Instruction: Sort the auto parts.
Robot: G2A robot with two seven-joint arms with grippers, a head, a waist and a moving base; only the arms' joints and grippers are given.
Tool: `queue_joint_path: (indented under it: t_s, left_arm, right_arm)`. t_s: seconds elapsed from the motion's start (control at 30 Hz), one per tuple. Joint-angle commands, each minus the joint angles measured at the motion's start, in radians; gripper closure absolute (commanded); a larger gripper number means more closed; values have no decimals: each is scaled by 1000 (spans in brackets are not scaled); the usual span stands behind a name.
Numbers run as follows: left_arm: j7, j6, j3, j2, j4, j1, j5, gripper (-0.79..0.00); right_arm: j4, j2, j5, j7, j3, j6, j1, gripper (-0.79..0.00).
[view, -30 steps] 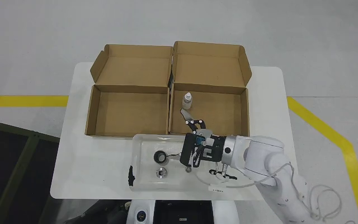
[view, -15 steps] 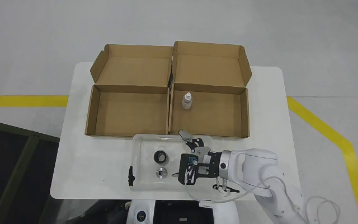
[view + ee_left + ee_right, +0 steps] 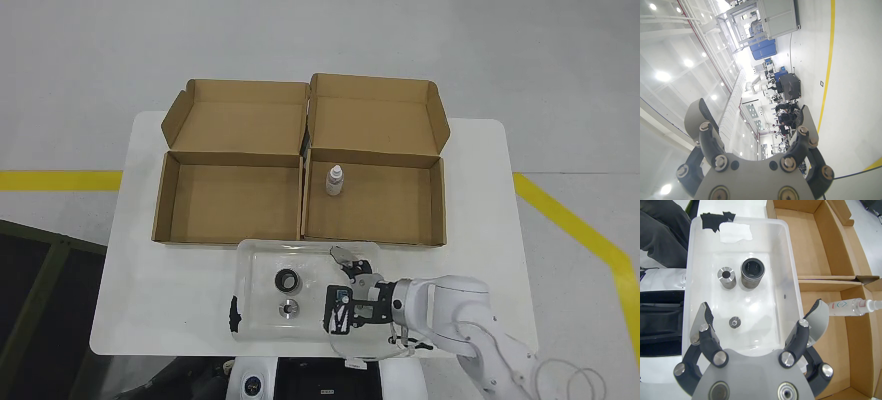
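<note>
Hovering over bin (image 3: 792,275), right gripper (image 3: 762,305) splayed

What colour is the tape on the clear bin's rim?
Black. The tape shows best in the right wrist view.

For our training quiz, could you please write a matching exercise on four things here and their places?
1. clear plastic spray bottle
2. dark metal cylindrical bearing
3. black tape strips
4. right end effector

a. stuck on the translucent plastic tub end
b. open, over the tub
c. upright on the tub floor
d. inside a brown cardboard box

Pairs: 1-d, 2-c, 3-a, 4-b.
</note>
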Motion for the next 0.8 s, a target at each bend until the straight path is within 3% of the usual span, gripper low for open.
queue_joint_path:
  t_s: [0.0,0.4,0.77]
  left_arm:
    - [0,0,0,0,0,0,0,-785]
    - [0,0,0,0,0,0,0,-785]
    - [0,0,0,0,0,0,0,-785]
  right_arm:
    - [2,4,-14,3,8,1,-8,-785]
    - [17,13,-111,43,-22,-2,4,-785]
    - [75,10,-73,88,-76,-6,42,-785]
